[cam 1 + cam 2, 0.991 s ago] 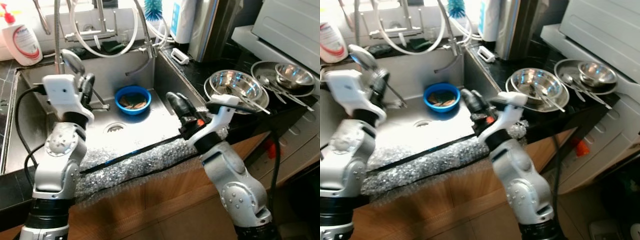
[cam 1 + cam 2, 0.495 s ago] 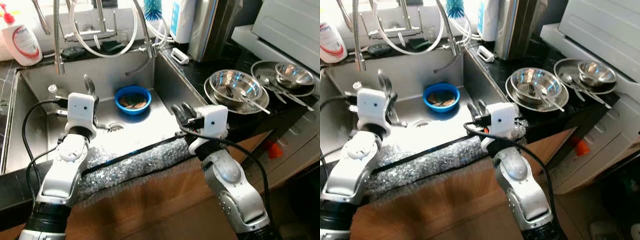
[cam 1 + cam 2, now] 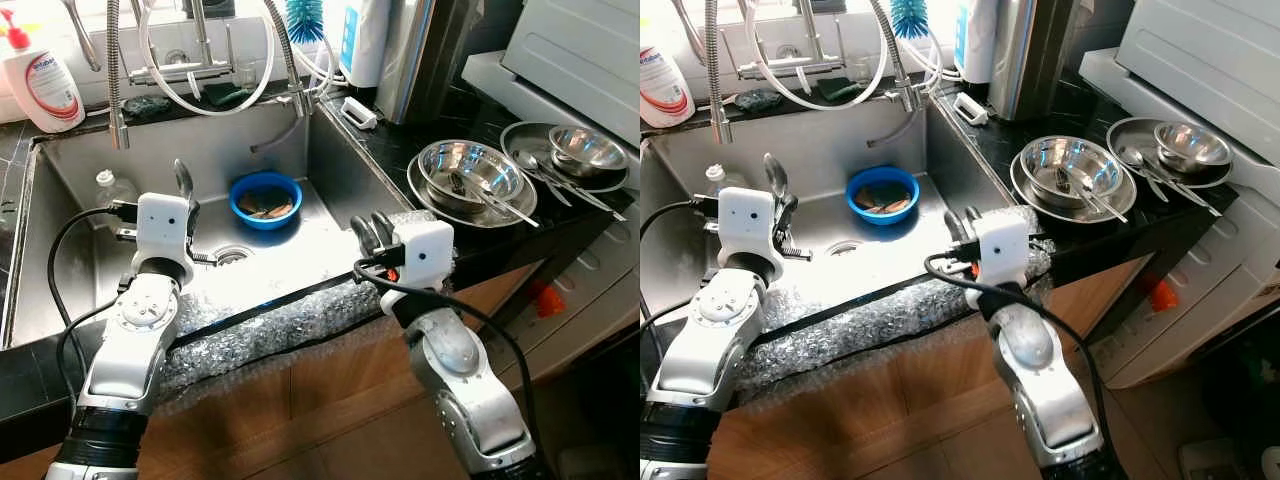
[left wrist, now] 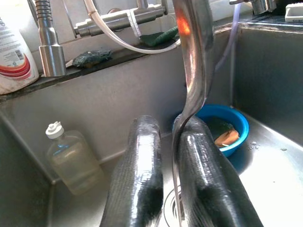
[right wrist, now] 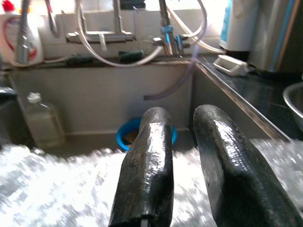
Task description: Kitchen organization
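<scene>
My left gripper (image 4: 168,142) is shut on the handle of a metal spoon (image 4: 194,71), which stands upright over the steel sink (image 3: 70,255), its bowl (image 3: 182,178) on top. A blue bowl (image 3: 265,197) with food scraps sits at the back of the sink, just beyond the spoon. My right gripper (image 3: 370,232) hovers over the sink's front right corner, fingers (image 5: 151,156) close together with nothing between them. On the black counter to the right stand a steel bowl on a plate (image 3: 470,175) with spoons in it, and a smaller steel bowl (image 3: 588,148) on another plate.
Bubble wrap (image 3: 290,315) covers the sink's front edge. A clear plastic bottle (image 3: 112,187) stands in the sink's back left. The hose tap (image 3: 118,90) and pipes hang over the back wall; a soap bottle (image 3: 42,85) sits behind. A white appliance (image 3: 580,50) is far right.
My left arm has come down from high over the sink with the spoon still in its grip. My right gripper has drawn back and turned toward the sink's front right corner.
</scene>
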`<state>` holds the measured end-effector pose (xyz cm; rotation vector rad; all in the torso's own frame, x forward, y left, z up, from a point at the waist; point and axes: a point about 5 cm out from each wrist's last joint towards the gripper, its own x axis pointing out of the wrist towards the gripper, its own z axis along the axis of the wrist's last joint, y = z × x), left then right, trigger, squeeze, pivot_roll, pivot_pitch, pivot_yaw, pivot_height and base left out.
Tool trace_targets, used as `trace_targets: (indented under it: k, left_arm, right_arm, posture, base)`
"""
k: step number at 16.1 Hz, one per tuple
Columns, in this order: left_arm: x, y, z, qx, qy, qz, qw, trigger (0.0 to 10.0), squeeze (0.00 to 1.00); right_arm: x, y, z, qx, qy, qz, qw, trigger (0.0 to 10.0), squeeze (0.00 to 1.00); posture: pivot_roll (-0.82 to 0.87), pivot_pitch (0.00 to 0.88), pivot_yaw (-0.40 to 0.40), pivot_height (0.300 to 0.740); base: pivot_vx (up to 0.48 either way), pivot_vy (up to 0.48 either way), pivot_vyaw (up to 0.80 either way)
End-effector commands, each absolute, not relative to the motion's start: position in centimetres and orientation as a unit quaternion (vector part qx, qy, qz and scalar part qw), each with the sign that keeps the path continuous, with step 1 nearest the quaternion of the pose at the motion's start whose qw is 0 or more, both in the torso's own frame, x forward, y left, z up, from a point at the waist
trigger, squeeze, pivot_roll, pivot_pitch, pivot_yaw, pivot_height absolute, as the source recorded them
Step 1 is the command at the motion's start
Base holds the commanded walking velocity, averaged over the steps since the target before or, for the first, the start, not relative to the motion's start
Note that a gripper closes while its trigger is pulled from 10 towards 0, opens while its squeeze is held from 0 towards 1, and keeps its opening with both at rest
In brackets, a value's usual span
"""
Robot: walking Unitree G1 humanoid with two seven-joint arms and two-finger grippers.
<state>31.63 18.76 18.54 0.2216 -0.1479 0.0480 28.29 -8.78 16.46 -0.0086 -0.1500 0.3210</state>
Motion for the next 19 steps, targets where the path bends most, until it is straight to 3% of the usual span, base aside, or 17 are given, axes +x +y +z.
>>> trace_targets:
  k: [1, 12, 13, 14, 19]
  left_arm:
    - [31.4, 18.8, 18.1, 0.107, -0.069, 0.025, 0.992, 10.0, 1.00]
    - [31.5, 18.2, 18.5, 0.098, -0.081, 0.016, 0.992, 10.0, 1.00]
    - [31.3, 18.3, 18.9, 0.090, -0.095, 0.024, 0.991, 10.0, 0.44]
    - [31.2, 18.3, 19.5, 0.087, -0.117, 0.029, 0.989, 10.0, 0.00]
    - [30.8, 18.6, 20.5, 0.083, -0.147, 0.032, 0.985, 10.0, 0.00]
  right_arm:
    - [28.4, -9.3, 16.5, -0.011, -0.080, 0.144, 0.986, 10.0, 0.00]
    - [28.3, -9.8, 16.5, -0.013, -0.088, 0.119, 0.989, 10.0, 0.00]
    - [28.3, -9.9, 16.5, -0.015, -0.088, 0.115, 0.989, 10.0, 0.00]
    - [28.3, -10.1, 16.6, -0.017, -0.091, 0.108, 0.990, 10.0, 0.00]
    - [28.0, -11.5, 17.4, -0.022, -0.104, 0.038, 0.994, 10.0, 0.00]
  posture:
    - [0.00, 0.060, -0.013, 0.740]
    - [0.00, 0.061, -0.007, 0.740]
    - [0.00, 0.064, -0.008, 0.740]
    - [0.00, 0.064, -0.008, 0.740]
    - [-0.02, 0.084, -0.002, 0.740]
  base:
    - [0.000, 0.000, 0.00]
    - [0.000, 0.000, 0.00]
    - [0.000, 0.000, 0.00]
    - [0.000, 0.000, 0.00]
    - [0.000, 0.000, 0.00]
